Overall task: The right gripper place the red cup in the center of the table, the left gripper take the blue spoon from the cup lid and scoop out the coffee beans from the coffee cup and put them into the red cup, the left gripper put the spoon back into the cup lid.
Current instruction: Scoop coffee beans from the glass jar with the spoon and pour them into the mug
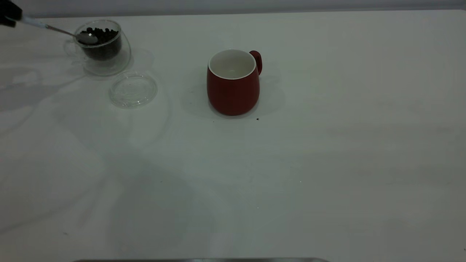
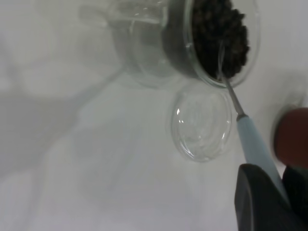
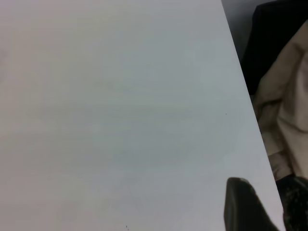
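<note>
Currently, from the exterior view, the left gripper (image 1: 9, 16) grips the blue spoon (image 1: 54, 30), its bowl dipped among the coffee beans (image 1: 102, 36) in the coffee cup (image 1: 103, 45); the red cup (image 1: 233, 83) stands mid-table, the cup lid (image 1: 133, 89) between them. Left wrist view: fingers clamp the spoon's handle, so scooping is under way. Next, I judge, a level lift towards the red cup. Right wrist view: the right gripper (image 3: 262, 209) hangs idle over the table's edge, finger spacing unclear.

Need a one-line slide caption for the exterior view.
Left gripper dips spoon into beans; red cup waits empty.
</note>
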### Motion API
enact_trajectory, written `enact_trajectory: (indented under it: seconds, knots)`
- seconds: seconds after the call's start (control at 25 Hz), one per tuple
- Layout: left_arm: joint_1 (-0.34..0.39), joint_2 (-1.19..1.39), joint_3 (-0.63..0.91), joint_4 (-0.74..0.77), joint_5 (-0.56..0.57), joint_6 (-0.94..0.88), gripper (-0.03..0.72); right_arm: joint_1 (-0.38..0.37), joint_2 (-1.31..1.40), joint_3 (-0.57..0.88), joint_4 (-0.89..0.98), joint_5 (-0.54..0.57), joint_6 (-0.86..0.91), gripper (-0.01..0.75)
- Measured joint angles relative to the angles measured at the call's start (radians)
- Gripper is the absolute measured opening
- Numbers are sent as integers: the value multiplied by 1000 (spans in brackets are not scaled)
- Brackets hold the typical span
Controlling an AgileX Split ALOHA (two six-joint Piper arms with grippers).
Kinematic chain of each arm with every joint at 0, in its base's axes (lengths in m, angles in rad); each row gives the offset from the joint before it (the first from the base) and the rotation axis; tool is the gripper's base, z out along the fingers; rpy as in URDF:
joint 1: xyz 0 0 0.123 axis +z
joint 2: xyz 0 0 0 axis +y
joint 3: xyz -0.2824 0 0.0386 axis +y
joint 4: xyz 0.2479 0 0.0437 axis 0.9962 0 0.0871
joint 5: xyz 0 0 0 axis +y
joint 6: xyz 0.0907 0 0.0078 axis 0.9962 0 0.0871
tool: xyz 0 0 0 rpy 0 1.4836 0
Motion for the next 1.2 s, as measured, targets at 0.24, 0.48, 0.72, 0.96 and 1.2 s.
enact_trajectory:
  seconds: [0.24, 0.48, 0.72, 0.96, 1.2]
  knots:
    - [0, 53, 0, -84, -20, 52, 123, 0, 0, 0, 0, 0, 0, 244]
    - [10, 82, -1, -149, -20, 134, 123, 0, 0, 0, 0, 0, 0, 244]
    - [102, 86, -1, -248, 41, 191, 123, 0, 0, 0, 0, 0, 0, 244]
    - [145, 128, -1, -255, 113, 209, 123, 0, 0, 0, 0, 0, 0, 244]
    - [140, 159, -1, -288, 133, 282, 123, 0, 0, 0, 0, 0, 0, 244]
